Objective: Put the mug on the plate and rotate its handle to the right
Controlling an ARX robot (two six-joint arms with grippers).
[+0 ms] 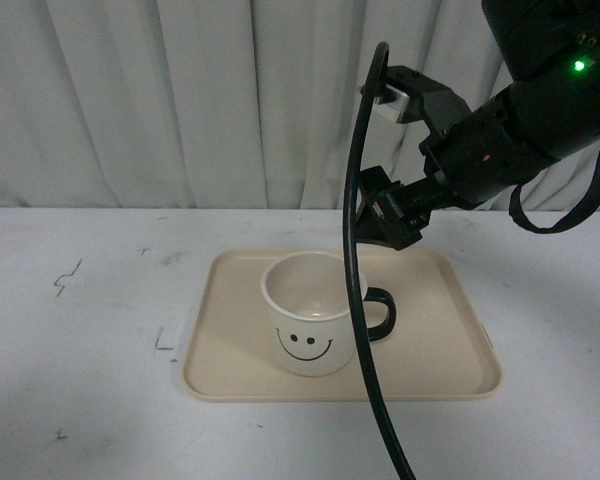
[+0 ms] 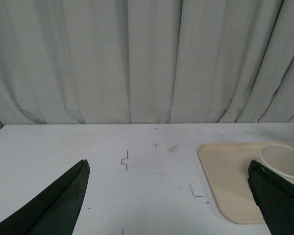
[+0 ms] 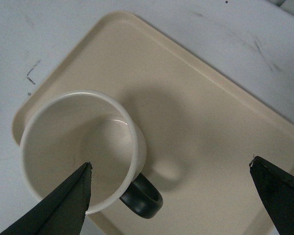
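Black cable [image 1: 347, 190] hung nearest the lens, crossing the mug [image 1: 305, 320]; the right gripper [image 1: 385, 150] hovered spread and empty above.

Its jaws stood well apart, touching nothing. Below, the mug sat upright on the plate [image 1: 450, 385], smiley forward, handle [image 1: 380, 313] pointing to the robot's right. The task was not yet done, so the step in hand was judged a clean approach: go down, fingers into the mug, cable kept from brushing the handle. The left gripper [image 2: 167, 165], likewise spread, hung over the table [image 2: 137, 196] beside the plate.
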